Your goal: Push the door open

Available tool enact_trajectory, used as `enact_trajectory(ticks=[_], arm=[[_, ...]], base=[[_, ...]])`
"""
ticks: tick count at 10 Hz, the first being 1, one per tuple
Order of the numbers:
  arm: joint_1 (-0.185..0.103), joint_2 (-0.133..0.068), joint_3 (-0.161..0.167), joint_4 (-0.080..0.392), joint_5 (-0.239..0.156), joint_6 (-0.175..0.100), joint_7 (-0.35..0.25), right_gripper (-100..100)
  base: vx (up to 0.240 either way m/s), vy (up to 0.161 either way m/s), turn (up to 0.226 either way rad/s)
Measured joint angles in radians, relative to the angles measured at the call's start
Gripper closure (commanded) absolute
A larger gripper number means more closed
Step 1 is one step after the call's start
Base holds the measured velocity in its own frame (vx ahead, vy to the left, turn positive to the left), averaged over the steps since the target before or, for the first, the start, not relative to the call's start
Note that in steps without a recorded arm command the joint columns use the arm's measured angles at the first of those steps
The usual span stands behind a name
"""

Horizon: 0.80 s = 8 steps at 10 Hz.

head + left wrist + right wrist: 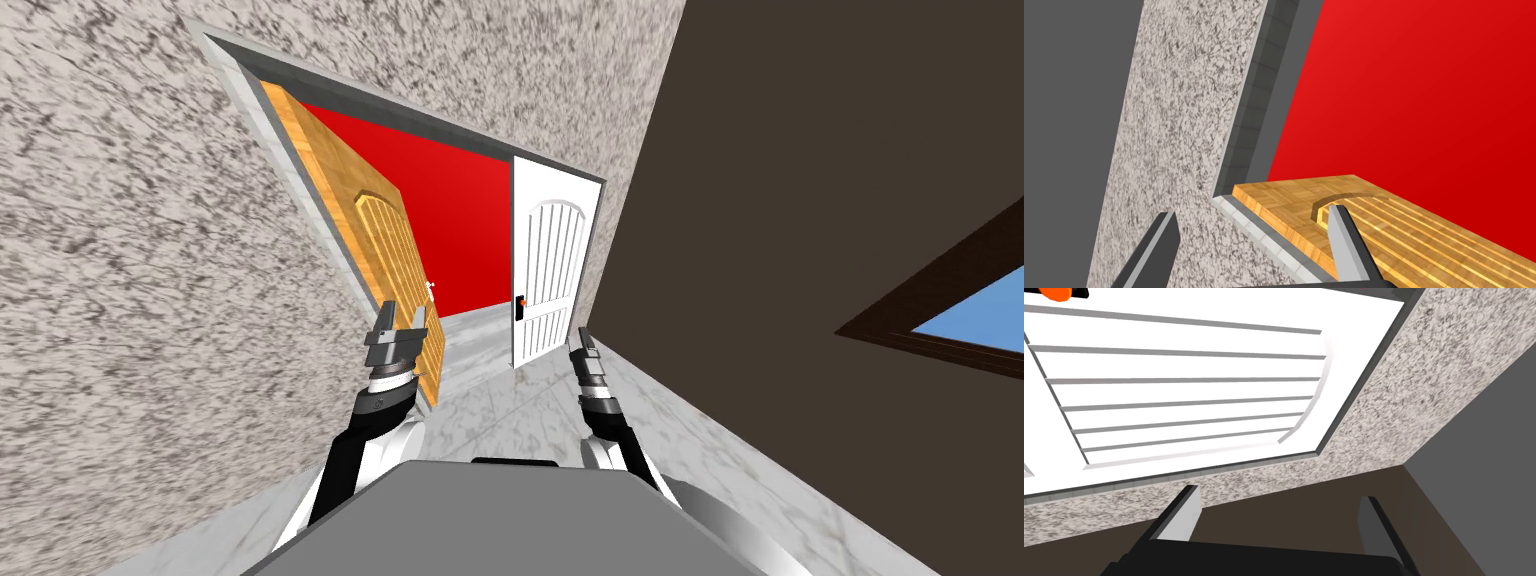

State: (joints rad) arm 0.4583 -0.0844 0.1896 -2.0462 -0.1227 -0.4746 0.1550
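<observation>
A double doorway lies ahead. Its wooden leaf (385, 260) on the left is swung partly inward, with a small white handle (430, 288) on its edge. The white leaf (548, 280) on the right stands shut in the frame, with a dark lock plate (520, 306) carrying an orange spot. My left gripper (403, 318) is open, short of the wooden leaf. In the left wrist view one finger (1344, 240) lies over the wooden panel (1404, 225), the other by the speckled wall. My right gripper (583, 337) is open, short of the white leaf (1174, 388).
A grey door frame (300, 180) sits in a speckled stone wall (150, 250) on my left. On my right a dark brown wall (800, 200) with a window (970, 320) runs close. Beyond the gap is marble floor (490, 330) and a red wall (450, 230).
</observation>
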Motion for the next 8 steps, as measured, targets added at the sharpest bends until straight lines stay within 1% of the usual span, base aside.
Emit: enact_trajectory(ticks=[1, 2, 3, 4, 5, 6, 7, 8], arm=[[-0.002, -0.001, 0.023, 0.023, 0.001, 0.003, 0.007, -100], [0.007, -0.006, 0.052, 0.035, 0.002, 0.011, 0.014, -100], [0.008, -0.015, 0.065, 0.049, -0.002, 0.016, 0.014, -100], [0.002, -0.026, 0.075, 0.070, -0.007, 0.019, 0.011, -100], [0.002, -0.028, 0.095, 0.083, -0.008, 0.028, 0.014, -100], [-0.004, -0.024, 0.116, 0.103, -0.006, 0.037, 0.021, -100], [-0.012, -0.029, 0.131, 0.120, -0.009, 0.050, 0.024, -100], [-0.005, -0.041, 0.149, 0.140, -0.012, 0.047, 0.023, -100]], base=[[0.250, -0.057, 0.040], [0.216, -0.044, 0.034], [0.171, -0.069, 0.023], [0.167, -0.071, 0.042], [0.186, -0.048, 0.041], [0.199, -0.066, 0.032], [0.201, -0.082, 0.039], [0.180, -0.074, 0.036]])
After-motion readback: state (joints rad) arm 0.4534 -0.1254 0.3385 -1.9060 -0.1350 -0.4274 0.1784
